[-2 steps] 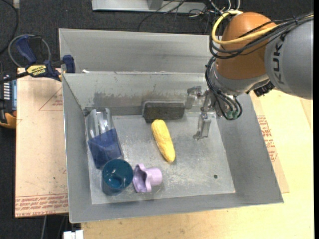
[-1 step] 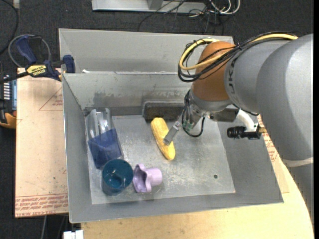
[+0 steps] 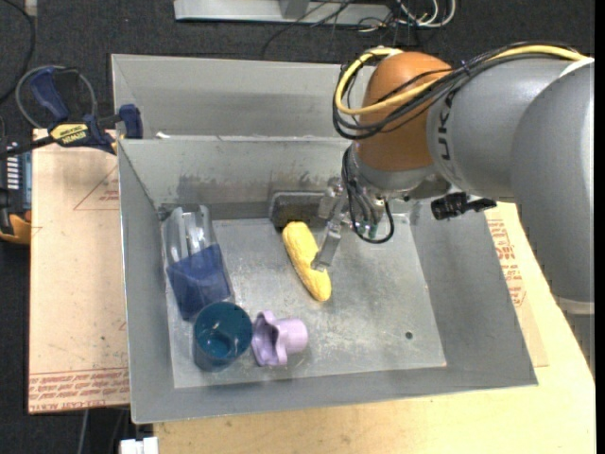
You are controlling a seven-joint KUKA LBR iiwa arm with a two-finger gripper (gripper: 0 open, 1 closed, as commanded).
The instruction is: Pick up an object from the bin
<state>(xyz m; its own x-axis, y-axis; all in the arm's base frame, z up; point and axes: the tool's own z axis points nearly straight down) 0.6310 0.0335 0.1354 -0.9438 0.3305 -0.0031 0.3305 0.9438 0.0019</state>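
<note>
The gripper (image 3: 322,256) is seen lowered against the yellow corn cob (image 3: 302,248), with its spread not discernible, while a teal cup (image 3: 222,337) is set well apart from that cob.

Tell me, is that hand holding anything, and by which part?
Cannot tell: the hand is at the middle of the yellow corn cob, but no grip shows.

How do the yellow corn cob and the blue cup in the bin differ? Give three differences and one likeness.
The corn cob is yellow and long; the cup is blue and round. The cob lies on its side mid-bin; the cup stands mouth up near the front left corner. The claw is down at the cob, away from the cup. Both rest on the bin floor.
</note>
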